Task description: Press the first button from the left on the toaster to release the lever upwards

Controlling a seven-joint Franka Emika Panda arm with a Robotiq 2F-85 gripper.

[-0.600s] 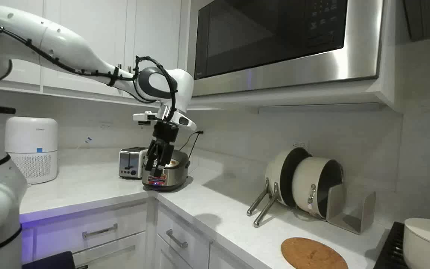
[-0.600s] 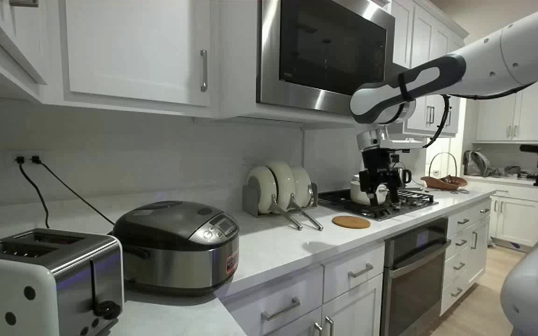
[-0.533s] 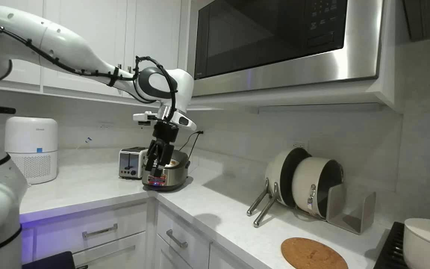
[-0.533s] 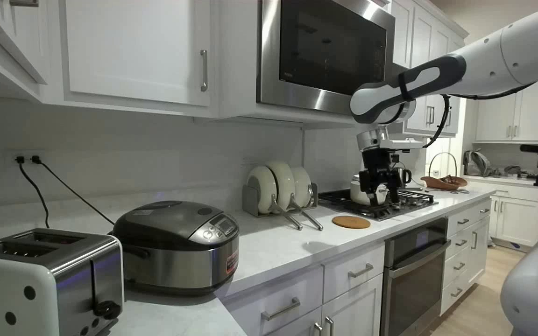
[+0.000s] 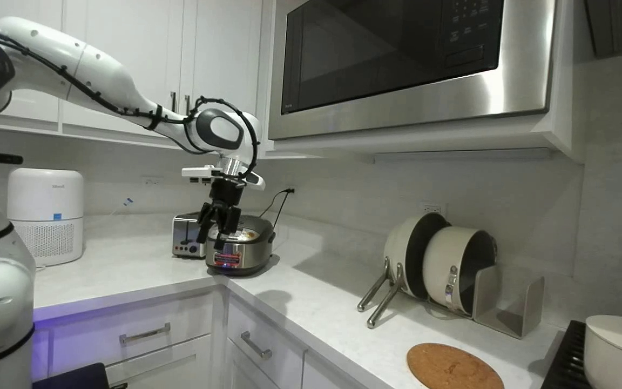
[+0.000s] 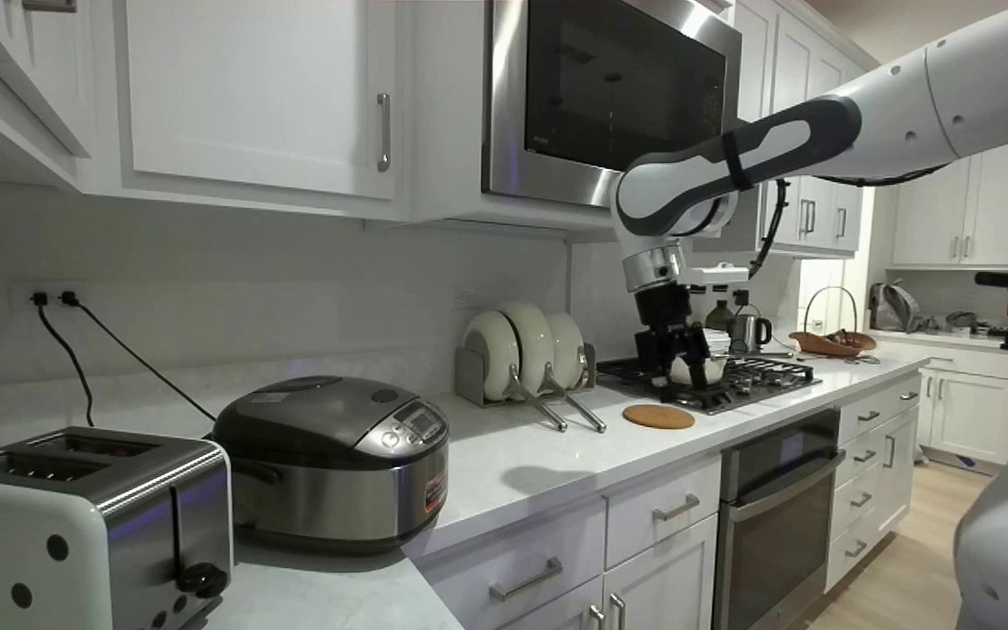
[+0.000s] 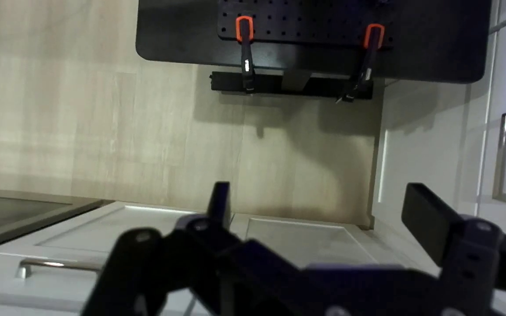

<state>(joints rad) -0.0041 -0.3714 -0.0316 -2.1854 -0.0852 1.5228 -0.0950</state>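
Note:
The toaster (image 5: 181, 233) stands on the counter beside the rice cooker in an exterior view, its front with a dark slot, a lever and a row of small buttons (image 5: 184, 249). It also shows large at the lower left in an exterior view (image 6: 141, 534), white side with black dots; its black lever knob (image 6: 202, 580) sits low on the slot and the buttons are partly cut off. My gripper (image 5: 210, 243) hangs pointing down, apart from the toaster and overlapping its right edge in the other exterior view. It is open and empty, fingers wide apart in the wrist view (image 7: 318, 188). The toaster is out of the wrist view.
A steel rice cooker (image 5: 249, 256) stands right beside the toaster. A white air purifier (image 5: 46, 216) is further left. Pans in a rack (image 5: 454, 270), a cork mat (image 5: 454, 367) and a stove (image 6: 758, 385) line the counter. The microwave (image 5: 386, 59) and cabinets hang above.
The arm has moved. In both exterior views the gripper has shifted to the left, nearer to the toaster. The gripper stays open; the toaster and lever have not moved.

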